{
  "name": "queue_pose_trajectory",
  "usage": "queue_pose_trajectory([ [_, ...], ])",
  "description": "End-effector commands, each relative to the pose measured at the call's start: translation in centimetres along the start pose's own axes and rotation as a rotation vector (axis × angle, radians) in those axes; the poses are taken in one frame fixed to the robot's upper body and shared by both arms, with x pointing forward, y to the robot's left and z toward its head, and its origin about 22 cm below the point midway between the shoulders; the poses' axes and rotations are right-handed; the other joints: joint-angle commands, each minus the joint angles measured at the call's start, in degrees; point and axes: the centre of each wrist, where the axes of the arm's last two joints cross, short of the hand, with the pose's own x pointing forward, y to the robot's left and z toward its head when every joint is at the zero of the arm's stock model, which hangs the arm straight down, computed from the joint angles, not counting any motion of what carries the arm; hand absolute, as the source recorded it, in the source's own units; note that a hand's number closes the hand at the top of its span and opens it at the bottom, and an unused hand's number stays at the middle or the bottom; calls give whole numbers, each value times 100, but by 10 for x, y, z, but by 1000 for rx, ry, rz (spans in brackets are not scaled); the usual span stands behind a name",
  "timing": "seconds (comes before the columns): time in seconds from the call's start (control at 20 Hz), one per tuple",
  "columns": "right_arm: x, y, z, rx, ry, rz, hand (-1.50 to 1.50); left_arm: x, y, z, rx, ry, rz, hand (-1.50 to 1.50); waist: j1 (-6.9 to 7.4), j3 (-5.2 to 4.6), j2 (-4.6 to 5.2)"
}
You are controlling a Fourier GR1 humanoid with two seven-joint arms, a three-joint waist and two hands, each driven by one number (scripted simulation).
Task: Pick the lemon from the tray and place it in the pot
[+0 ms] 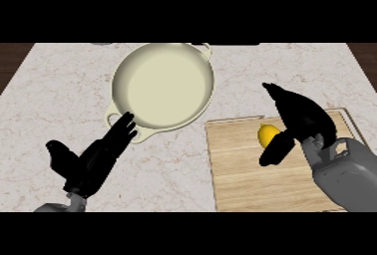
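Observation:
A yellow lemon (268,134) lies on the wooden tray (250,179) near its far edge. My right hand (303,118) hovers over it, fingers straight and pointing away, thumb hanging down in front of the lemon and hiding part of it. The hand is not curled round the fruit. A cream pot (163,85) with two small handles stands on the marble counter, left of the tray and farther back, with nothing inside it. My left hand (92,159) rests open at the lower left, fingertips close to the pot's near handle.
The marble counter (59,84) spreads to the left and behind the pot. Dark wood shows beyond the counter's far corners. The tray's near half is bare wood.

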Motion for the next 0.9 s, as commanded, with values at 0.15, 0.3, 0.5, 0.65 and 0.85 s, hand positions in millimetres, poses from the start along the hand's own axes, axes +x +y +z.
queue_pose_trajectory([
  [0.15,-12,6,7,20,115,81,-150,-13,-1,-3,15,2,-10,0,-41,-3,2],
  [0.3,-15,12,4,27,126,81,-150,10,-5,-11,5,-5,7,0,-29,-2,7],
  [0.5,-21,31,-15,45,142,75,-150,11,2,-3,4,1,12,0,6,-1,12],
  [0.65,-23,39,-12,64,148,103,-150,-5,-6,-2,7,-2,4,0,-3,-1,9],
  [0.85,-22,25,-32,60,160,88,-150,-1,6,-12,2,-3,-3,0,5,-1,15],
])
